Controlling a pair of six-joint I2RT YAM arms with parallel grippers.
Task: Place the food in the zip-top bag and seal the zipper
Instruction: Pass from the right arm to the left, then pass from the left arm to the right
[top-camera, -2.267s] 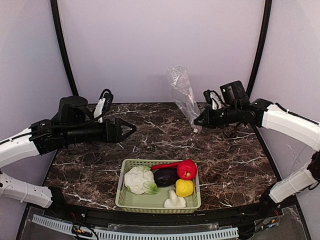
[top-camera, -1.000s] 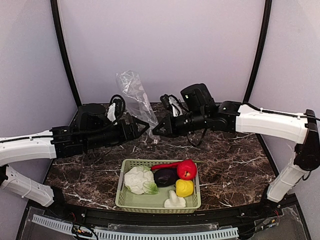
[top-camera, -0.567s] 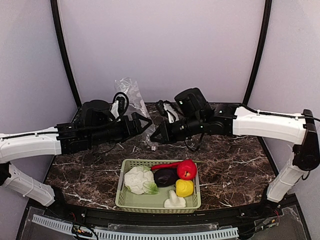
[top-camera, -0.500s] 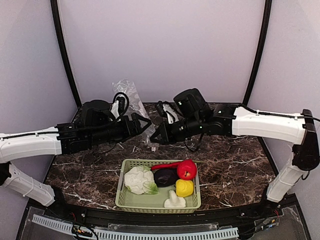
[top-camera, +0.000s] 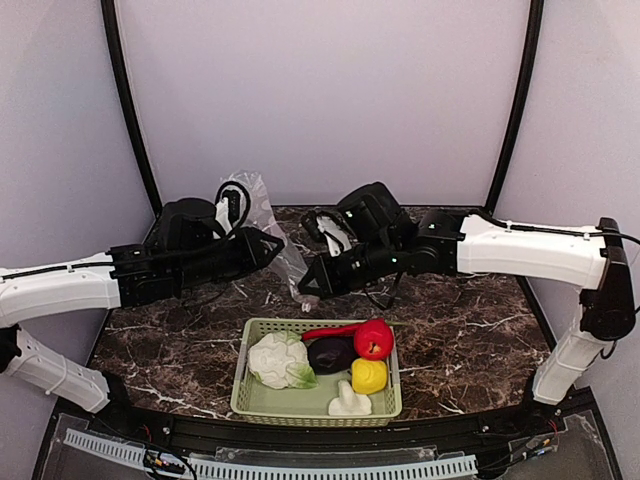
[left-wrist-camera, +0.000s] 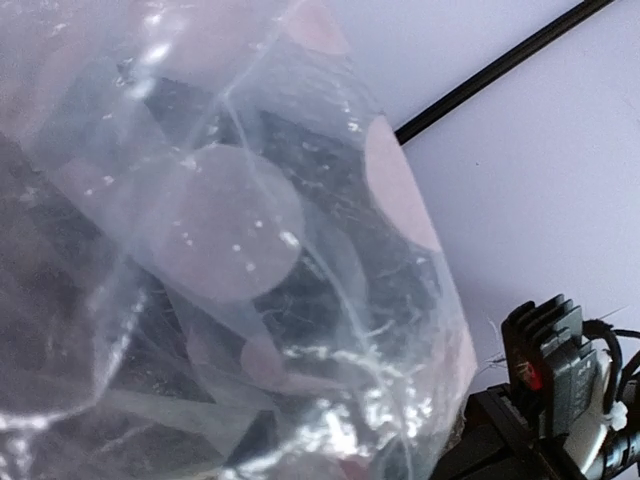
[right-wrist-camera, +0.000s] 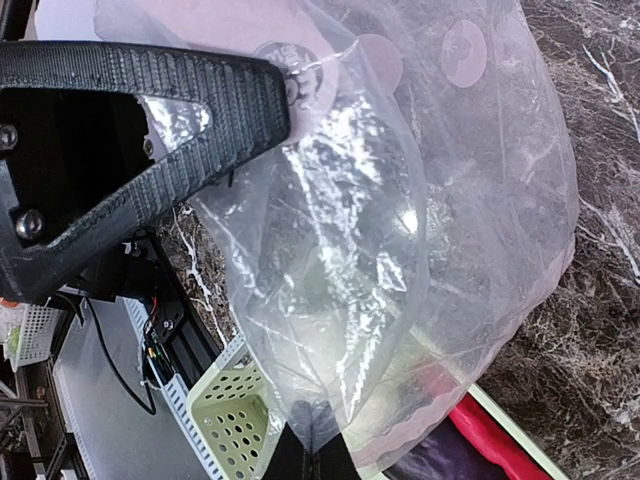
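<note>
Right gripper (top-camera: 308, 290) clamped shut on the lower end of the clear bag (top-camera: 262, 205), left gripper (top-camera: 275, 243) against its upper part, grip impossible to tell, bag raised between them behind the basket (top-camera: 243, 385) of food (top-camera: 333, 355)

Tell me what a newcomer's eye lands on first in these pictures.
The clear, crinkly zip-top bag is held up over the far middle of the table. The right gripper pinches its lower end, and the left gripper is against its side. Nearer the front sits the pale green basket of bright toy food.
</note>
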